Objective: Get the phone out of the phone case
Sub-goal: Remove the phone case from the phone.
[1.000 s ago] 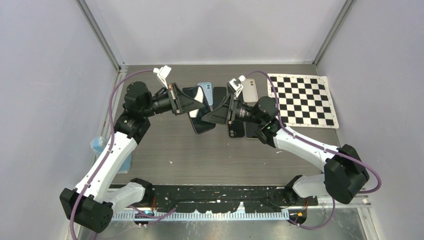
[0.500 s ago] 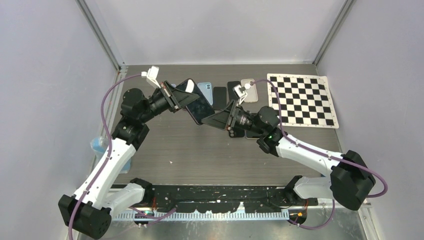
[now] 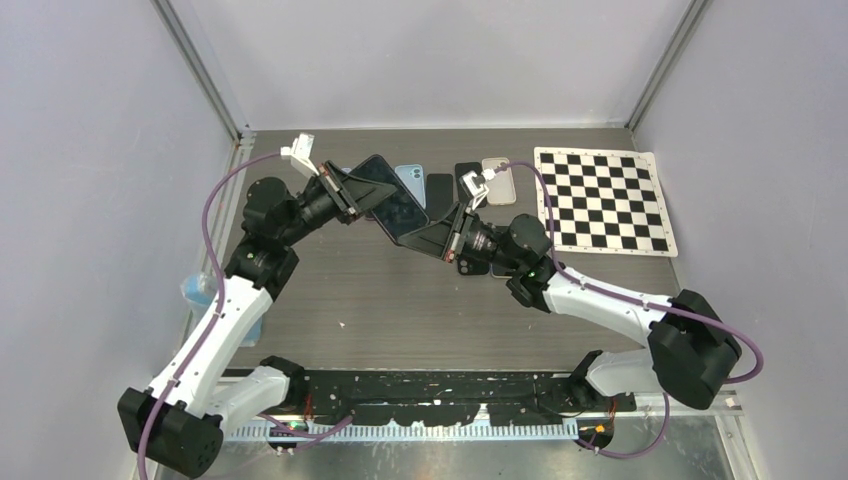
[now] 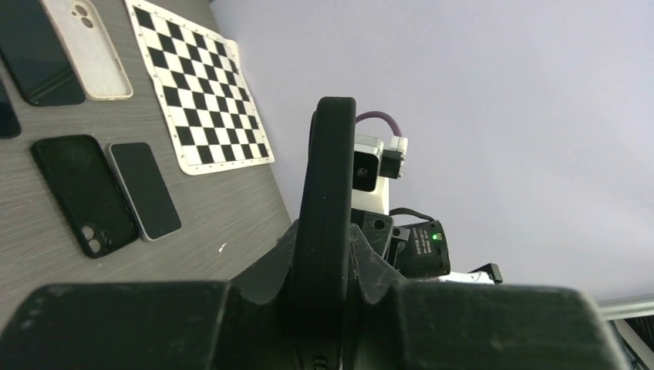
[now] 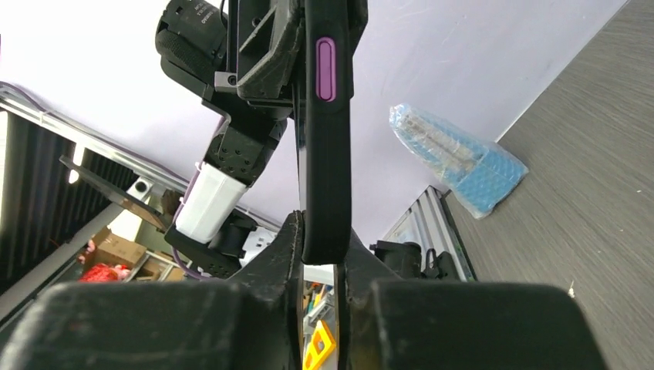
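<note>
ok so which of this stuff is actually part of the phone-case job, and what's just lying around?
In the job:
- cased phone, held off the table
- left gripper, shut on one end
- right gripper, closed on the other end

Lying about:
- blue phone
- black phone beside it
- beige phone case
- checkerboard mat
- bubble-wrap bag

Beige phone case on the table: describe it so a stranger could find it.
Find the checkerboard mat at the far right of the table. Just left of its far edge lies the beige phone case. Its neighbours are black or blue; it alone is pale.
</note>
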